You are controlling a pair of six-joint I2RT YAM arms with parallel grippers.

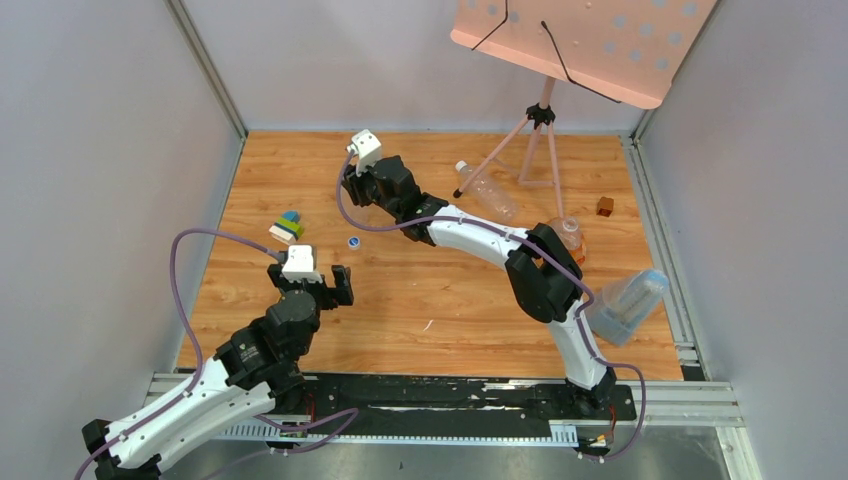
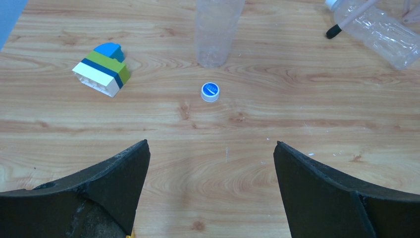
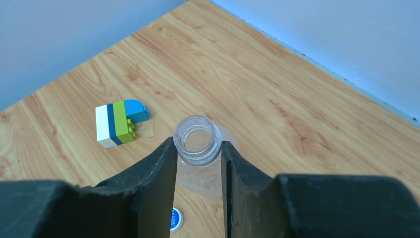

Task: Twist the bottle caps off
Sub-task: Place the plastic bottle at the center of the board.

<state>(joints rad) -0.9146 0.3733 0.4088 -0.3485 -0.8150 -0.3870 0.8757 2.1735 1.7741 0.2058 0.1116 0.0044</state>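
Bottle cap (image 2: 210,91), blue top and white rim, lies loose on the worktop (image 2: 297,114), just in front of the clear bottle (image 2: 215,34) and ahead of the left gripper (image 2: 210,148).

The left wrist view alone shows the bottle body standing upright; can't tell if its base touches the wood. The right wrist view alone shows the bottle's mouth open with bare threads, and the same cap low between the jaws (image 3: 173,219). Toy brick stack (image 3: 119,121) sits off to one side, well apart from the cap.

The top and left wrist views show a second bottle (image 1: 487,190) lying on its side at the far end, white cap (image 1: 461,166) still on, beside a tripod leg (image 1: 495,160). A brown cube (image 1: 605,206) is off at the right.

Right gripper (image 3: 198,153): jaws closed on the clear bottle's neck, one pad on each side. Left gripper: jaws spread wide, holding nothing, touching nothing, above bare wood.
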